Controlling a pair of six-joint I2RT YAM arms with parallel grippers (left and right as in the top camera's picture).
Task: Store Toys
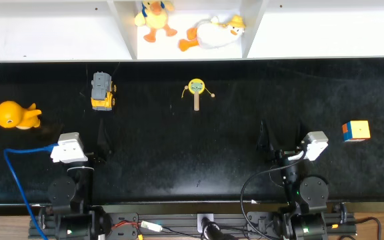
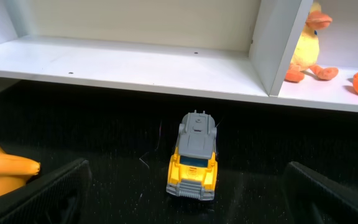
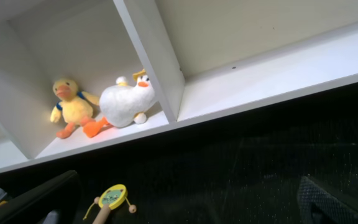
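A yellow and grey toy truck (image 1: 103, 91) stands on the black table (image 1: 179, 153), straight ahead of my left gripper (image 1: 103, 139), which is raised well above the table and is open with nothing in it. In the left wrist view the truck (image 2: 193, 158) shows between the spread fingers (image 2: 48, 193). An orange duck (image 1: 17, 115) lies at the far left. A small rattle drum (image 1: 197, 93) lies mid-table and a colour cube (image 1: 356, 131) sits at the right. My right gripper (image 1: 281, 135) is open and holds nothing, left of the cube.
A white shelf (image 1: 59, 40) runs along the back. Its middle compartment holds a yellow plush duck (image 1: 155, 18) and a white plush duck (image 1: 213, 32). A blue cable (image 1: 15, 173) loops by the left arm's base.
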